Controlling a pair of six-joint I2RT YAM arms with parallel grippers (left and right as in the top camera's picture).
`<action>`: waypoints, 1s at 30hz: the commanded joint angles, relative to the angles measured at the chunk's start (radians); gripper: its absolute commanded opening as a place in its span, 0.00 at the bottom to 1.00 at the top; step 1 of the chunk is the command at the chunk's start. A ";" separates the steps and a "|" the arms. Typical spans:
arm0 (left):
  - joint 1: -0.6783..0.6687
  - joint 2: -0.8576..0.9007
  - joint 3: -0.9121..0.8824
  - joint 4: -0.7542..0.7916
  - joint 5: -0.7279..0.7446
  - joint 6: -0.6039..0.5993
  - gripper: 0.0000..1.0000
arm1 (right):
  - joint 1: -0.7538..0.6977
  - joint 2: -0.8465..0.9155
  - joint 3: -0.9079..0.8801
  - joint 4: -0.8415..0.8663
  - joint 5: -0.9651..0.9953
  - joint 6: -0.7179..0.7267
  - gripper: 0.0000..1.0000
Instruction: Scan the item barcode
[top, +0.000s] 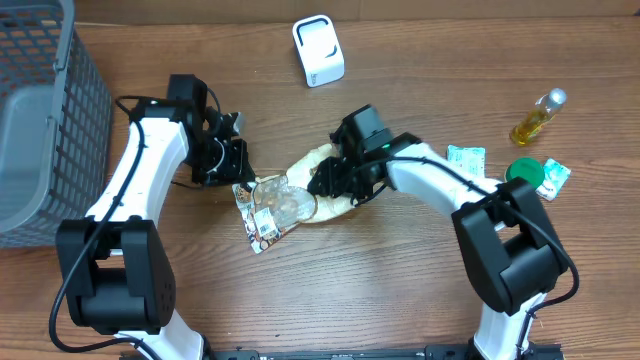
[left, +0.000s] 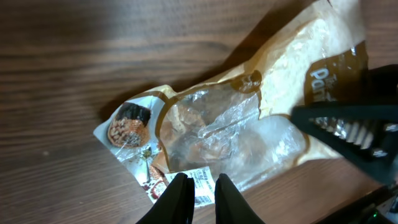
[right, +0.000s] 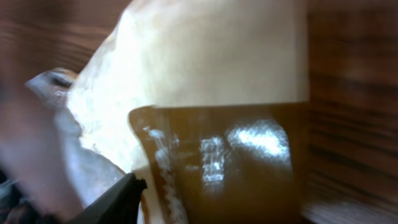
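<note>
1. On the brown panel of the snack bag (left: 236, 124), white letters begin "Par"; the rest is cut off. A white barcode label (left: 202, 182) sits at the bag's near edge, its print too small to read.
2. The bag is cream and brown with a crinkled clear window and a picture of food on one corner.
3. It lies flat on the wooden table (top: 400, 290) at its middle, between the two arms.
4. The left gripper (left: 203, 198) is above the bag's far left corner. Its fingers stand close with a narrow gap, and they do not pinch the bag.
5. The right gripper (top: 328, 183) is at the bag's right end; its wrist view is blurred, so its jaws cannot be judged.
6. Count:
   - one bag
   - one white scanner (top: 318, 50), far
   - one grey basket (top: 40, 120), left
   - one bottle of yellow liquid (top: 538, 118)
   - one green lid (top: 523, 172)
   - two green-white packets (top: 465, 158), right
</note>
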 joint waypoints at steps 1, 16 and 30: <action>-0.008 0.002 -0.028 0.000 0.014 -0.016 0.15 | 0.012 -0.040 0.003 -0.020 0.198 -0.010 0.62; -0.027 0.002 -0.078 -0.013 -0.055 -0.058 0.11 | -0.024 -0.049 0.163 -0.294 0.280 -0.096 1.00; -0.038 0.002 -0.144 0.008 -0.008 -0.057 0.28 | 0.001 -0.047 0.117 -0.236 0.433 -0.192 1.00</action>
